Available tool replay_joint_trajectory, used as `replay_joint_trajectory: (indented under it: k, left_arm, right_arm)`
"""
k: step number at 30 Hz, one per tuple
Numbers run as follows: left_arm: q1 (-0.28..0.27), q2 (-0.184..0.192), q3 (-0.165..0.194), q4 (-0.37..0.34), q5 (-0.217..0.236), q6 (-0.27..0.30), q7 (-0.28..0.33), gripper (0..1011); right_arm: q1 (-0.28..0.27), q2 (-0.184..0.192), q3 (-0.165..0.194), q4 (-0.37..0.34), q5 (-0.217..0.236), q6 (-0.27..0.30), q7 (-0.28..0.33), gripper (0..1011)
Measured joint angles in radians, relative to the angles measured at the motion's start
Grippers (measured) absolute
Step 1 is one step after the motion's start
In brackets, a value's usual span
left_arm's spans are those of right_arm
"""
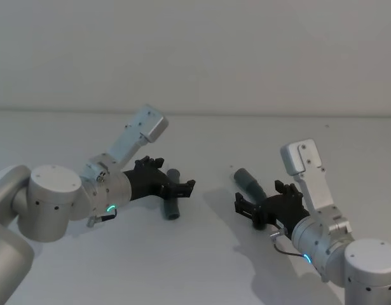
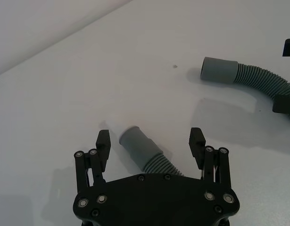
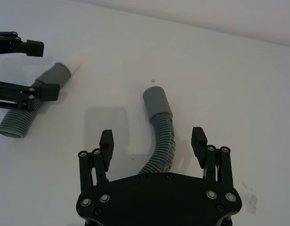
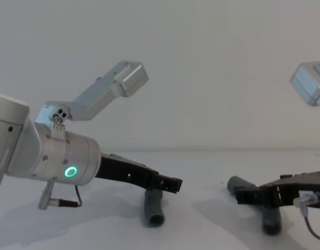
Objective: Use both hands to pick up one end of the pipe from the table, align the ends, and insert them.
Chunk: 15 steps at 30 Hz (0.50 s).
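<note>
Straddling the short pipe piece (image 2: 139, 149) on the table (image 1: 205, 260), the left pincer (image 2: 150, 138) gapes wide, not touching it; the right pincer (image 3: 152, 137) (equally spread) straddles the longer ribbed piece (image 3: 157, 101).

Two pipe pieces (image 1: 171, 207) (image 1: 248, 181), two grippers (image 1: 173, 175) (image 1: 259, 196), one table (image 1: 208, 260)

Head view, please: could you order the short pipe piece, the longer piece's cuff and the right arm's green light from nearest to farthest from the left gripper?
1. Short pipe piece, between the open fingers of the left gripper.
2. Longer piece's cuff, out to its right, mid-table.
3. Right arm's green light, farthest right, near the robot.
</note>
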<state>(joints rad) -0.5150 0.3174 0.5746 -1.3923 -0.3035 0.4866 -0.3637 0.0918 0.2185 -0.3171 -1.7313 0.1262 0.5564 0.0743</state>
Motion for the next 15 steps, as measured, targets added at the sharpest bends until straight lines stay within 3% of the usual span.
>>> replay_joint_trajectory:
  k: [15]
  left_arm:
    - [0.018,-0.009,-0.014,-0.010,0.010,0.017,0.018,1001]
  right_arm:
    - [0.004,-0.011,0.014,0.033,-0.005,-0.003,0.006,1000]
